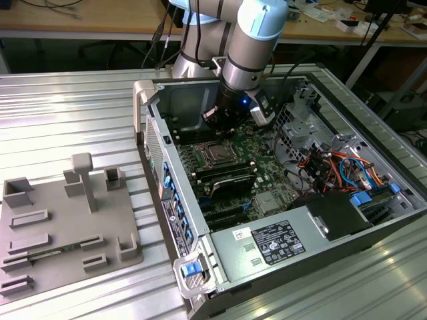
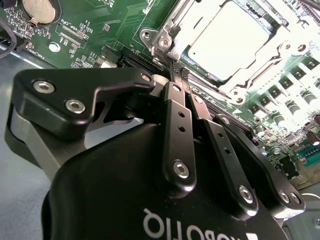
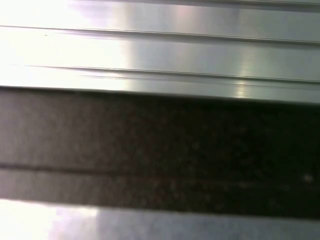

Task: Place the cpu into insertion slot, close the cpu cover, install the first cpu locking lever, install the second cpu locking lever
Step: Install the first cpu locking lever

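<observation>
Gripper (image 2: 172, 75) seen nearest in second wrist view: fingers (image 2: 175, 130) pressed together, nothing visibly pinched, tips brought down at corner of insertion slot (image 2: 225, 45). Whether thin lever is being touched there cannot be told. Just beyond tips, cpu (image 2: 227, 37) seen seated in slot, pale top exposed through window of cpu cover (image 2: 272, 47), which is judged lowered flat. Socket is thus placed directly ahead of fingertips. In exterior view, gripper (image 1: 220, 119) is hung over motherboard (image 1: 267, 177), just behind insertion slot (image 1: 215, 155).

Arm (image 1: 250, 40) reaches down from upper centre of the exterior view, wrist near vertical, gripper (image 2: 172, 82) fingers pressed together.
</observation>
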### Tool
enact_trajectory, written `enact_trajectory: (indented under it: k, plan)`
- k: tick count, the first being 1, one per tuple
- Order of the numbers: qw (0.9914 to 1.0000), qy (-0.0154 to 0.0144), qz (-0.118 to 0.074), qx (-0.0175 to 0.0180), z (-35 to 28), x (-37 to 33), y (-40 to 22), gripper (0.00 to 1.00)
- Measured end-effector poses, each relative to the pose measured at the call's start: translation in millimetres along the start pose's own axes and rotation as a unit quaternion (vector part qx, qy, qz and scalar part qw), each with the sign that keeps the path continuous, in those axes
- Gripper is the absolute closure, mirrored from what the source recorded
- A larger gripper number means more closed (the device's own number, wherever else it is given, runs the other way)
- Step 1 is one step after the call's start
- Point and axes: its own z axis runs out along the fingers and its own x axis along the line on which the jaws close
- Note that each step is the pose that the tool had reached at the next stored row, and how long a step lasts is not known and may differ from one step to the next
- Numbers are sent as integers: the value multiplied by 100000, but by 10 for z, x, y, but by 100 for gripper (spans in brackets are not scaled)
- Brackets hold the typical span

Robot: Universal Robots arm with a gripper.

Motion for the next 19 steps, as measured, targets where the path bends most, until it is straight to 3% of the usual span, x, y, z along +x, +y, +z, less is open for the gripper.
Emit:
enact_trajectory:
  k: [7, 17, 19]
  plan:
    - [99999, 16, -1, 318, 1, -2, 0, 89]
    - [99991, 104, -12, 1331, 17, -6, -3, 89]
    - [99991, 105, -7, 1337, 27, -9, -3, 89]
